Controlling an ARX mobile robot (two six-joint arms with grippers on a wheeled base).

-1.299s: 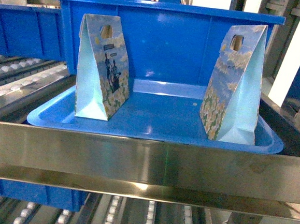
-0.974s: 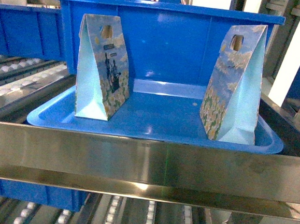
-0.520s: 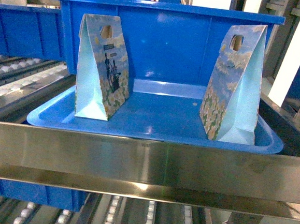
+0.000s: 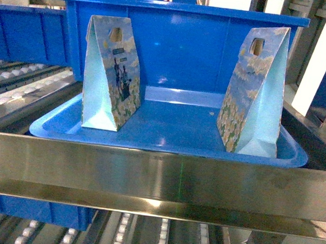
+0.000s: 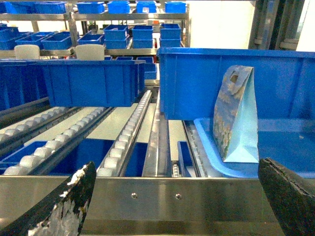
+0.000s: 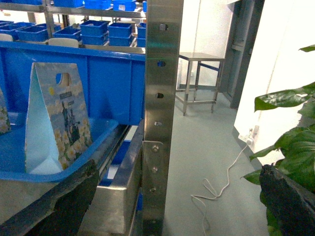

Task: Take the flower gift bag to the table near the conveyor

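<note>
2 flower-print gift bags, can't tell which is the target: both show flowers. Left bag (image 4: 111,75) has dark figures on the face towards the head cam, right bag (image 4: 254,92) shows flower field + clouds. Both upright on the blue tray (image 4: 167,135), well apart, one at each end, cut-out handles up. The tray sits on the conveyor (image 4: 158,178), just behind its front steel rail; big blue bin (image 4: 183,44) directly behind the tray.

Left claw (image 5: 177,209): wide open, holds nothing, touches nothing. Its fingers (image 5: 66,204) sit in the bottom corners of the left wrist view, in front of the rail. One bag (image 5: 236,115) is ahead and to the right of it, prob. the left one; roller lanes (image 5: 123,142) and more blue bins (image 5: 88,81) to the left.

Right claw (image 6: 174,204): also wide open, empty, no contact. A bag (image 6: 56,118) stands left of it on the tray, steel upright post (image 6: 161,113) dead ahead. Beyond the post: a small steel counter (image 6: 201,58) in the background, a cable (image 6: 221,182) on the floor, a plant (image 6: 290,142) at right.

Neither claw is in the head view.
</note>
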